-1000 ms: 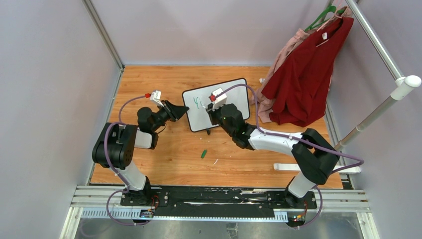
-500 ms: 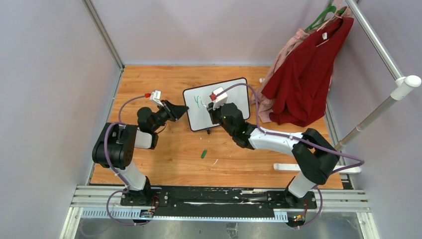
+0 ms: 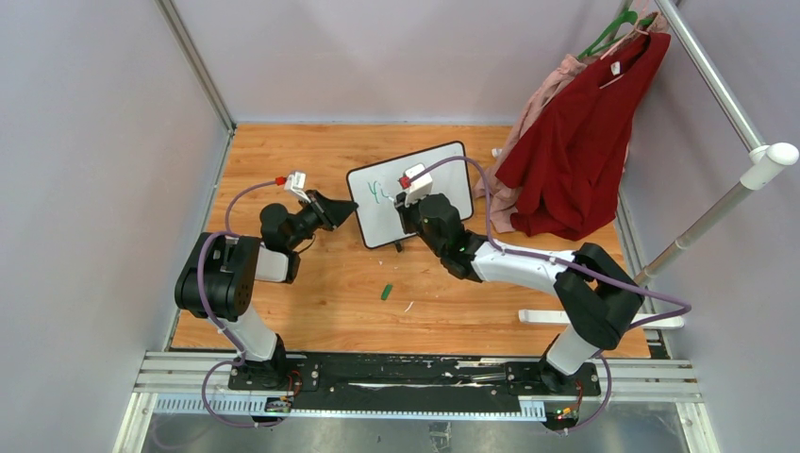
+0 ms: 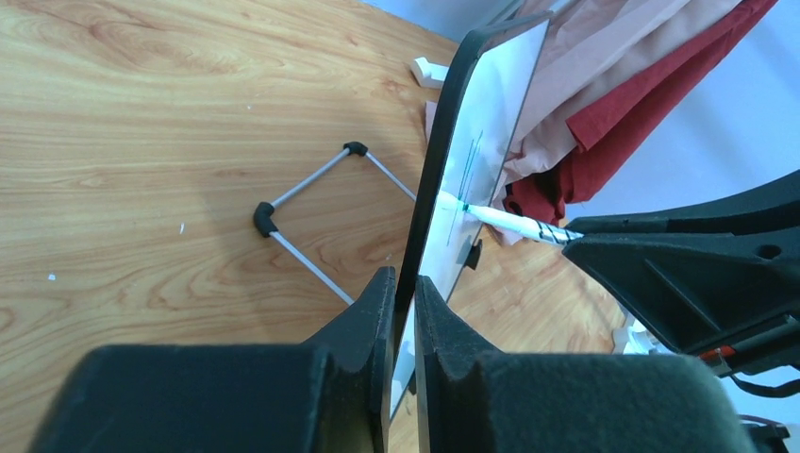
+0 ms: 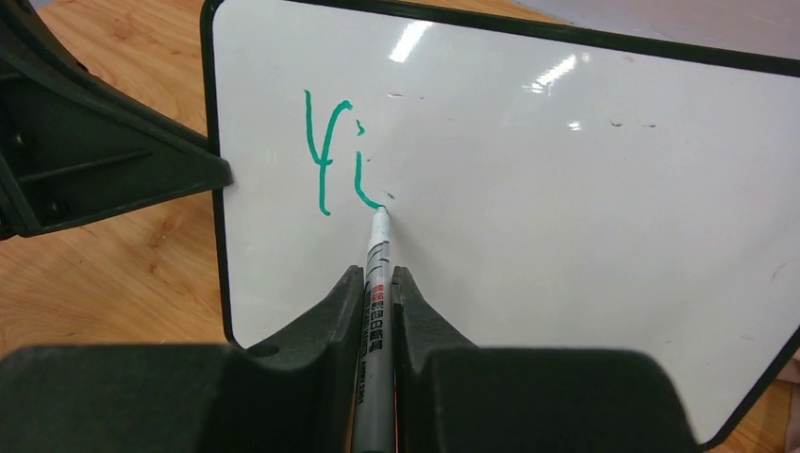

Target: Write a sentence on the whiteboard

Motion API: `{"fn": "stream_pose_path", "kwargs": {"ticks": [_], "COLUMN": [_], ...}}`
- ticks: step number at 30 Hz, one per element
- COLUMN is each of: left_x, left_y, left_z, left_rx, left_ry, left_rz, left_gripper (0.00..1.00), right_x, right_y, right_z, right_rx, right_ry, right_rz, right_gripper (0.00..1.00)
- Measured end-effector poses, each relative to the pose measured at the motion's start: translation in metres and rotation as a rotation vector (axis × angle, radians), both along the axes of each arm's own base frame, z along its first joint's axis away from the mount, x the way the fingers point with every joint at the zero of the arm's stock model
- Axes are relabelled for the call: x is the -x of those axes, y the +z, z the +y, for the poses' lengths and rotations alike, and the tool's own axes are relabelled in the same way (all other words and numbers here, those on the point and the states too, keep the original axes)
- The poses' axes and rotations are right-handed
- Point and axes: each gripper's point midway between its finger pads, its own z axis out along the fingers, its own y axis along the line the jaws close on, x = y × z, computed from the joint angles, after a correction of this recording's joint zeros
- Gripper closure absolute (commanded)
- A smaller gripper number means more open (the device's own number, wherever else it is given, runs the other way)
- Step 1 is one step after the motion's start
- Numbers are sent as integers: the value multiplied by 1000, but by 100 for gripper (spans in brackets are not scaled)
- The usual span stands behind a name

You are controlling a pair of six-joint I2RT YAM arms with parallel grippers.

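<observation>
the left jaws are shut tight on one edge of the whiteboard [image 5: 566,236]; that edge sits between them and the board stands tilted up over the counter [image 3: 311,293]; the right jaws are closed on a marker [image 5: 375,283] that sticks out ahead of them, its tip touching the board; the sentence [image 5: 325,156] is only just begun; there is a green "y" and part of the next letter, which ends right at the tip; i think almost all the words are left to write
</observation>
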Motion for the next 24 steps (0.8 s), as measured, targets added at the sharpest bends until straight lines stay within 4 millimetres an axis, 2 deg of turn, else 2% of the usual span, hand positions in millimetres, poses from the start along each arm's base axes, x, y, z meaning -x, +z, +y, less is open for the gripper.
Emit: {"fn": "stream_pose_path", "kwargs": {"ticks": [16,24], "left_x": [5,6], "left_y": [2,3], "left_z": [-4,-5], "left_rx": [1,1], "left_ry": [-19,-30], "left_rz": [-20,-23], "left_gripper": [100,100], "right_x": [-6,-12], "right_y": [2,16], "right_z": [-8,-6], "right_rx": [10,-9], "right_ry": [-36,-41], "right_rz": [-8,-25], "right_gripper": [100,100]}}
